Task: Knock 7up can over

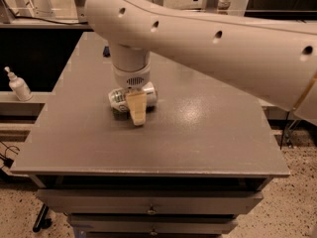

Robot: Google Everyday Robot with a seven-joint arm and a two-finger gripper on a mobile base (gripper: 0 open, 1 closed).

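The 7up can [119,99], white and silver with green marks, lies on its side near the middle of the grey table [198,133]. Its length runs left to right. My gripper [136,112] hangs straight down from the big white arm [208,38]. It sits directly over and in front of the can, touching or nearly touching it, and covers the can's middle. The can's right end [151,95] shows just past the gripper.
A white pump bottle [18,85] stands on a lower shelf to the left of the table. A small dark object [106,50] lies near the table's far left. Drawers [148,207] sit under the table's front edge. The arm spans the upper right.
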